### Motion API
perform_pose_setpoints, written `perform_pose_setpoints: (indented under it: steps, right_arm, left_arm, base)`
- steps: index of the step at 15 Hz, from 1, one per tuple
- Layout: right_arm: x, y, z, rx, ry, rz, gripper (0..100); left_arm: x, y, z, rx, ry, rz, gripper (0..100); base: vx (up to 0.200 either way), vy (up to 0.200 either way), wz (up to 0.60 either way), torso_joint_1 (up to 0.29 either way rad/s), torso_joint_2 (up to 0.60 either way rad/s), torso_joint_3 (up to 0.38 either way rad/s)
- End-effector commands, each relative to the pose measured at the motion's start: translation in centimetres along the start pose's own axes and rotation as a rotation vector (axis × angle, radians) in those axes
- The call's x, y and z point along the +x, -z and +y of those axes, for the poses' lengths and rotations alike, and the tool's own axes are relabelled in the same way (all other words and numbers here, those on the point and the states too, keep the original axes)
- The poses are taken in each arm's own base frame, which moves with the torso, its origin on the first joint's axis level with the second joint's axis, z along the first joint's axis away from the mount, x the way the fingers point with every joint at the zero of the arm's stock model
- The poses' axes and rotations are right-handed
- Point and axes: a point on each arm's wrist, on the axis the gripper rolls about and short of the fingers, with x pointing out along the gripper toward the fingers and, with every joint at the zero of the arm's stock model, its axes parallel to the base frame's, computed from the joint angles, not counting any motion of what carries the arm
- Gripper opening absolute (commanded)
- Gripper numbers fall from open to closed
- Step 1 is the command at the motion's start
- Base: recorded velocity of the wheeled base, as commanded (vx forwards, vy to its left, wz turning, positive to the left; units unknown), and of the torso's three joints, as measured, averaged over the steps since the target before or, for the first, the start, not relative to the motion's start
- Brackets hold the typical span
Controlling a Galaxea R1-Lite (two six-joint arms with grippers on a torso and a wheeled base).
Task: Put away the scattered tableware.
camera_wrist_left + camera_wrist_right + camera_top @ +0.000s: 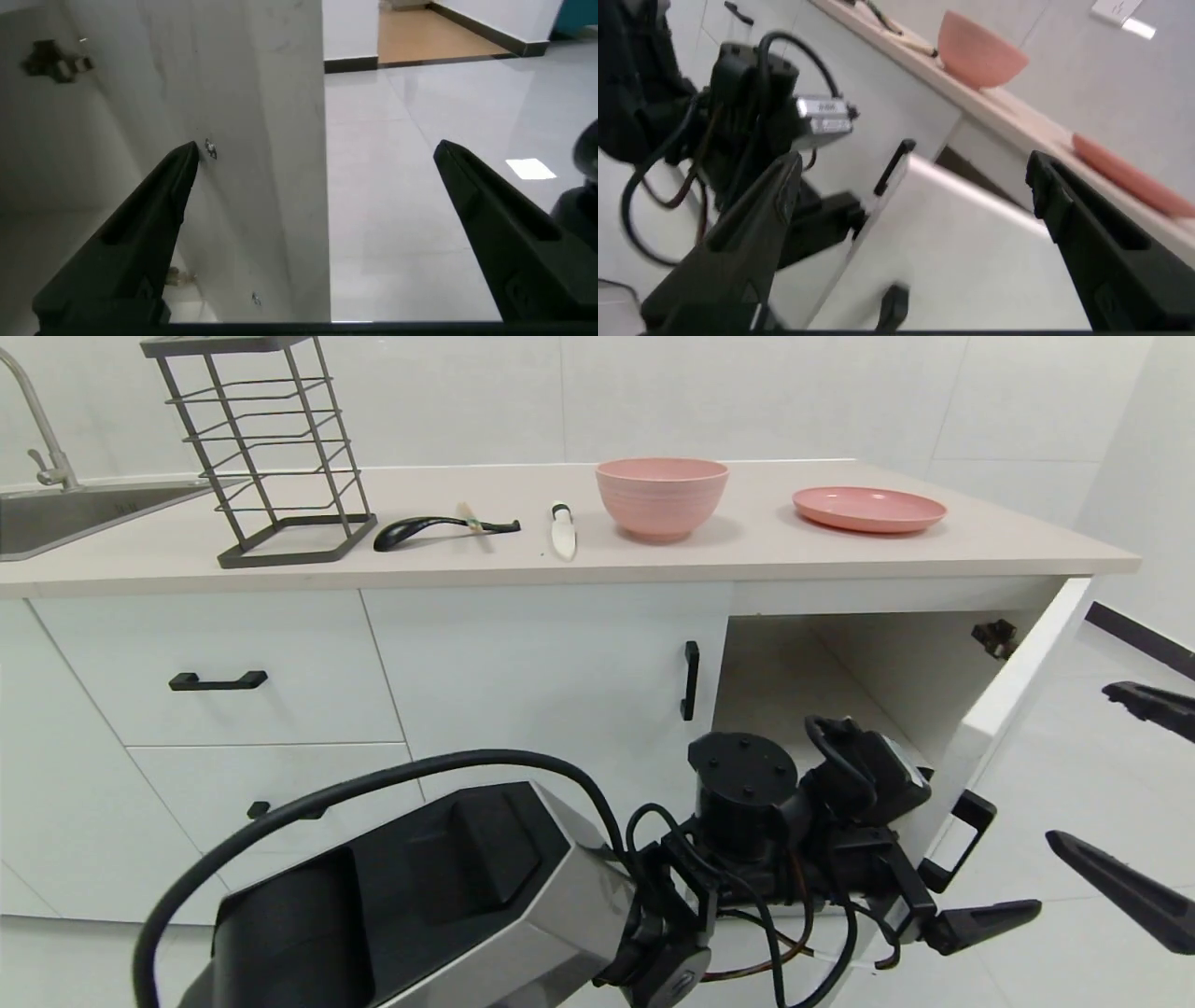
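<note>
The left arm (448, 887) extends low from the robot's left toward the centre and ends in a black cylindrical wrist (747, 793) with looped cables (373, 789) routed along it. The left gripper (318, 149) has both black fingers (140, 224) spread wide, with nothing gripped between them. The right gripper (1078, 763) sits low at the robot's right, level with the left wrist. Its fingers are also set wide apart, holding nothing, with the tips directed toward the left arm.
</note>
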Motion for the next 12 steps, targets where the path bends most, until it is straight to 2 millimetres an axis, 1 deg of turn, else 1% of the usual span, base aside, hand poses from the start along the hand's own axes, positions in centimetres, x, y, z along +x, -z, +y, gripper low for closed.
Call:
perform_pose_setpoints:
  steps: [1, 2, 3, 4, 5, 6, 7, 8, 9, 10, 11, 12]
  right_arm:
    - [-0.2, -1.9, -0.2, -0.092, 0.017, -0.058, 100]
    - [-0.2, -2.7, -0.5, -0.134, 0.025, -0.085, 100]
    - [-0.2, -3.3, -0.6, -0.160, 0.029, -0.102, 100]
    - [-0.3, -4.8, -0.9, -0.227, 0.045, -0.144, 100]
    - [-0.5, -5.9, -0.9, -0.275, 0.056, -0.175, 100]
    - [-0.9, -7.2, -0.7, -0.332, 0.069, -0.209, 100]
    - [-1.3, -8.0, -0.4, -0.368, 0.082, -0.225, 100]
    - [-1.8, -8.7, 0.1, -0.394, 0.092, -0.240, 100]
    - [-2.0, -8.8, 0.4, -0.400, 0.095, -0.243, 100]
    - [-2.1, -8.8, 0.5, -0.397, 0.096, -0.239, 100]
    - [-2.2, -8.5, 0.7, -0.376, 0.093, -0.226, 100]
    - [-2.2, -8.1, 0.9, -0.357, 0.089, -0.214, 100]
  left_arm:
    - [1.6, 0.5, -1.6, 0.002, 0.044, -0.022, 100]
    - [2.6, 0.3, -3.1, 0.005, 0.079, -0.037, 100]
    - [3.2, 0.3, -4.1, 0.004, 0.101, -0.044, 100]
    - [4.5, 0.4, -6.5, -0.012, 0.152, -0.055, 100]
    - [5.1, 0.7, -7.7, -0.034, 0.177, -0.059, 100]
    - [5.1, 0.7, -7.6, -0.060, 0.174, -0.073, 100]
    - [4.7, 0.7, -6.8, -0.074, 0.148, -0.087, 100]
    - [4.1, 0.2, -5.2, -0.069, 0.097, -0.113, 100]
    - [3.3, -0.9, -3.6, -0.046, 0.061, -0.147, 100]
    - [2.7, -1.8, -2.8, -0.032, 0.042, -0.167, 100]
    - [0.7, -4.0, -1.0, -0.005, -0.005, -0.196, 100]
    - [-1.1, -5.7, 0.0, 0.010, -0.041, -0.206, 100]
  base:
    - [0.000, 0.000, 0.00, 0.000, 0.00, 0.000]
    - [0.000, 0.000, 0.00, 0.000, 0.00, 0.000]
    - [0.000, 0.000, 0.00, 0.000, 0.00, 0.000]
    - [0.000, 0.000, 0.00, 0.000, 0.00, 0.000]
    - [0.000, 0.000, 0.00, 0.000, 0.00, 0.000]
    - [0.000, 0.000, 0.00, 0.000, 0.00, 0.000]
    - [0.000, 0.000, 0.00, 0.000, 0.00, 0.000]
    - [0.000, 0.000, 0.00, 0.000, 0.00, 0.000]
    - [0.000, 0.000, 0.00, 0.000, 0.00, 0.000]
    - [0.000, 0.000, 0.00, 0.000, 0.00, 0.000]
    - [0.000, 0.000, 0.00, 0.000, 0.00, 0.000]
    - [0.000, 0.000, 0.00, 0.000, 0.00, 0.000]
